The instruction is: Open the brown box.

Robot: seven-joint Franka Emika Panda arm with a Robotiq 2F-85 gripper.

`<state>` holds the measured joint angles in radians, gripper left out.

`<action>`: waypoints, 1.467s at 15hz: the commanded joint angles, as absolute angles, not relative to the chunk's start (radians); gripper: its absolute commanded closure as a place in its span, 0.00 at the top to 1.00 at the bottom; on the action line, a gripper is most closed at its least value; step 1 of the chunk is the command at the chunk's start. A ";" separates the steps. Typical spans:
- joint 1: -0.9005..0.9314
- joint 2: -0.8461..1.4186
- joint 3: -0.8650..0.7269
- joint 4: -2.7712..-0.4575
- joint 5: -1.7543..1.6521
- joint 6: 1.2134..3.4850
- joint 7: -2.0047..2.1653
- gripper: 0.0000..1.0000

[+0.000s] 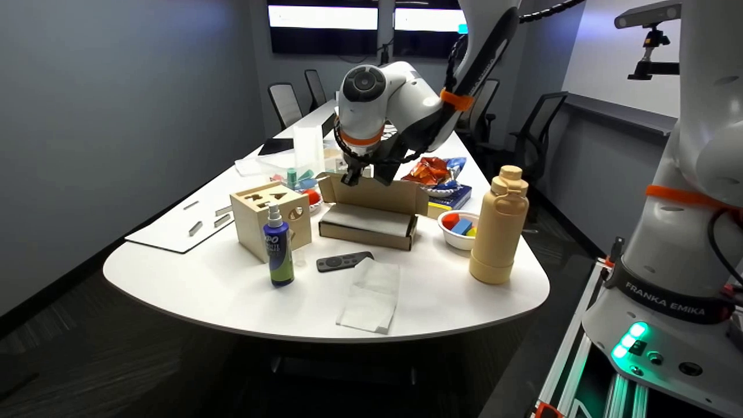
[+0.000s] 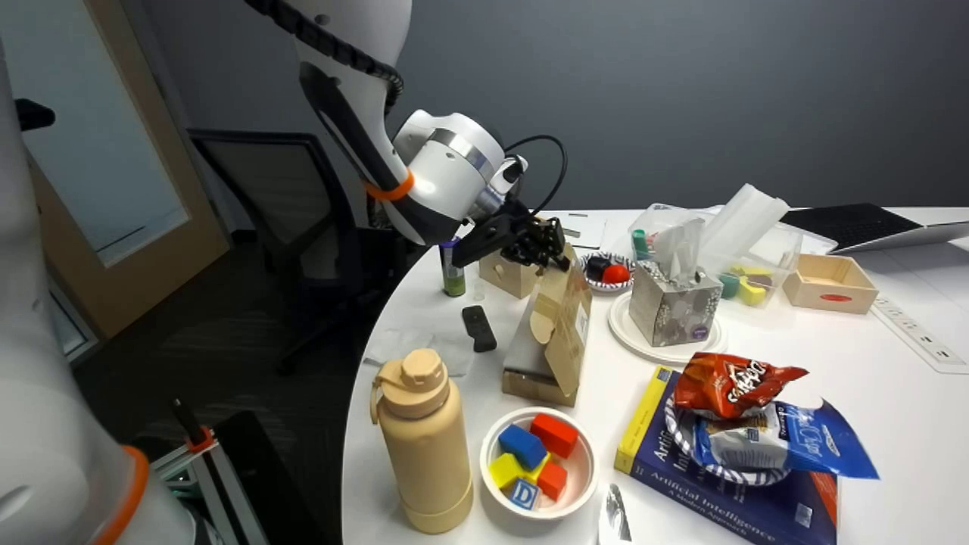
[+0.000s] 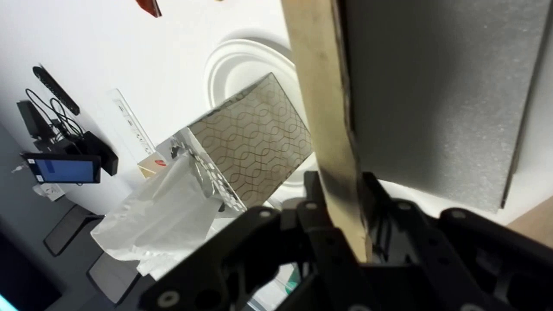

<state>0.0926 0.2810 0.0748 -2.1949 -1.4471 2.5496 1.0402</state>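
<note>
The brown box (image 1: 365, 235) sits on the white table, and its side also shows in an exterior view (image 2: 537, 386). Its lid (image 1: 377, 196) stands raised at the back, with side flaps out, and shows on edge in the wrist view (image 3: 319, 86). The light grey inside (image 1: 371, 219) is visible. My gripper (image 3: 341, 183) has one finger on each side of the lid's edge, close against the cardboard, and looks shut on it. In an exterior view the gripper (image 2: 556, 261) is at the lid's top. The fingertips are partly hidden by the lid.
A wooden shape cube (image 1: 249, 223) and a spray bottle (image 1: 278, 249) stand beside the box. A remote (image 1: 345, 261) and a paper towel (image 1: 371, 296) lie in front. A bowl of blocks (image 2: 488, 454), a tan jug (image 2: 428, 454) and a tissue box (image 2: 670, 310) are near.
</note>
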 commanded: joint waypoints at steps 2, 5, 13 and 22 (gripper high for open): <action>0.070 0.352 0.043 -2.135 -1.474 2.538 1.054 0.67; 0.057 0.385 0.025 -2.110 -1.470 2.535 1.054 0.89; 0.051 0.393 -0.002 -2.071 -1.478 2.484 1.066 1.00; 0.046 0.450 -0.016 -2.038 -1.487 2.364 1.072 1.00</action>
